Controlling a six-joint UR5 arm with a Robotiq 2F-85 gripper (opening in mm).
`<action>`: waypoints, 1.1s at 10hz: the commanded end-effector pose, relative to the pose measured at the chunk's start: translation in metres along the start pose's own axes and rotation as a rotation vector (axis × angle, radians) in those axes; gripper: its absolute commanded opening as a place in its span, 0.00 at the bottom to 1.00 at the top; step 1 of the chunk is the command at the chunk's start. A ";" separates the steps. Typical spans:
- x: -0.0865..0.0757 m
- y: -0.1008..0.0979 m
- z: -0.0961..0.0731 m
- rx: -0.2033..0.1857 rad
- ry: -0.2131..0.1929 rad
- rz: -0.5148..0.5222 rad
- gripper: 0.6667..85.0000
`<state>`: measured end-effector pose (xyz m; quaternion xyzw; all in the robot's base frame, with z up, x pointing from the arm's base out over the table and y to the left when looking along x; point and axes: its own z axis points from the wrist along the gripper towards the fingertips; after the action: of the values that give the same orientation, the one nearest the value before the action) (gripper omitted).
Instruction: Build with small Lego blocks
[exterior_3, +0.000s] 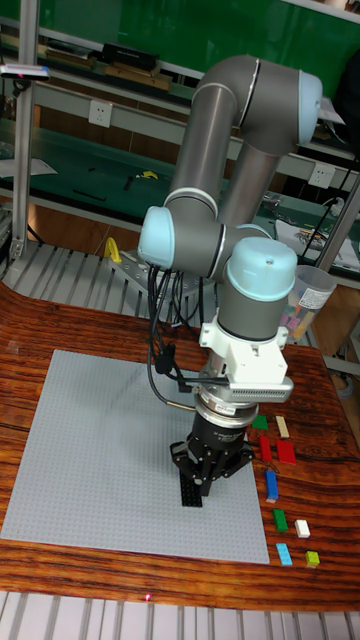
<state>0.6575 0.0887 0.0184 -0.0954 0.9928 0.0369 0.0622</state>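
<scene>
Tall fixed view: we see the gripper (203, 480) pointing straight down over the grey baseplate (95, 450), its fingers drawn in narrow beside a black brick (190, 490). The brick sits just left of the fingertips and its lower end touches the baseplate near the plate's right side. Its long axis runs roughly away from the camera, toward the near edge of the plate; it looks flat on the plate, though we can't tell if it is pressed in.

On the wooden bench (30, 330), just right of the baseplate, we log loose bricks: a green brick (260, 423), a tan brick (282, 427), a red brick (286, 453), and a blue brick (271, 485) with its long axis front to back. A white brick (302, 529) lies nearer the front edge.
</scene>
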 end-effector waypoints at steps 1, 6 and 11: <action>0.004 -0.005 -0.001 -0.010 -0.011 -0.025 0.01; 0.004 0.001 -0.001 -0.027 -0.003 -0.009 0.01; 0.004 -0.002 -0.001 -0.016 -0.001 0.028 0.01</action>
<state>0.6528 0.0878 0.0178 -0.0966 0.9924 0.0446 0.0614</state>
